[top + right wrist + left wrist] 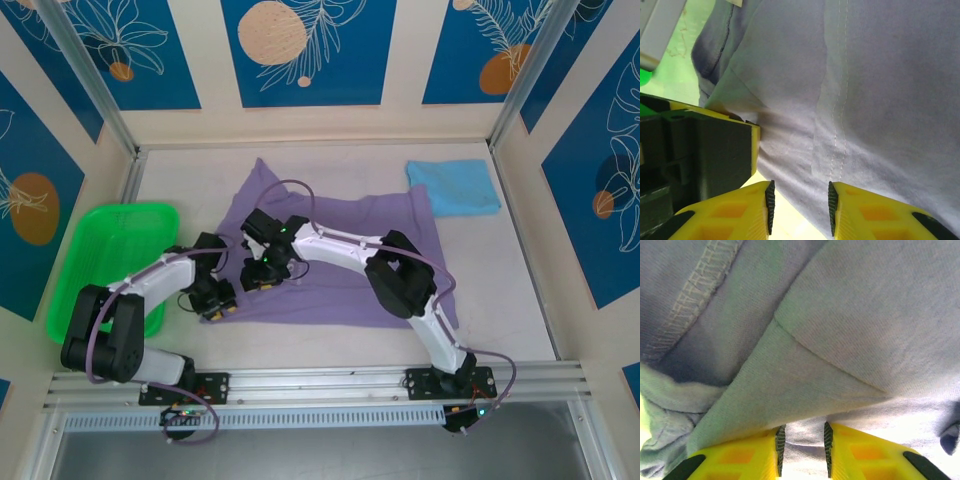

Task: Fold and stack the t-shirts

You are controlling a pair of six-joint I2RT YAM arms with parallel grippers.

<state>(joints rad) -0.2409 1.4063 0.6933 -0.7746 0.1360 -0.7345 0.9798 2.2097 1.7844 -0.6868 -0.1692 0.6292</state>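
Left arm: it rises from its base at the near left corner, bends at a raised elbow beside the green tray (110, 235), and the forearm runs right and down to the shirt's near left edge.
Left gripper (215, 298): it points down onto the cloth; in its wrist view the yellow fingers (760, 450) stand a little apart with a fold of purple fabric lying in the gap, not yet gripped.
Right arm: from its base at the near right it climbs to a high elbow over the shirt's right half, then the forearm stretches left across the cloth.
Right gripper (258, 272): it is low over the shirt's left part, near the left gripper; the fingers (865, 210) stand a little apart with the shirt's edge lying between them, and I cannot tell whether they grip it.
Lavender t-shirt (340, 225): spread mid-table (500, 280), rumpled at the left.
Sky-blue t-shirt (453, 186): a folded rectangle at the far right, just beyond the lavender one's far right corner.
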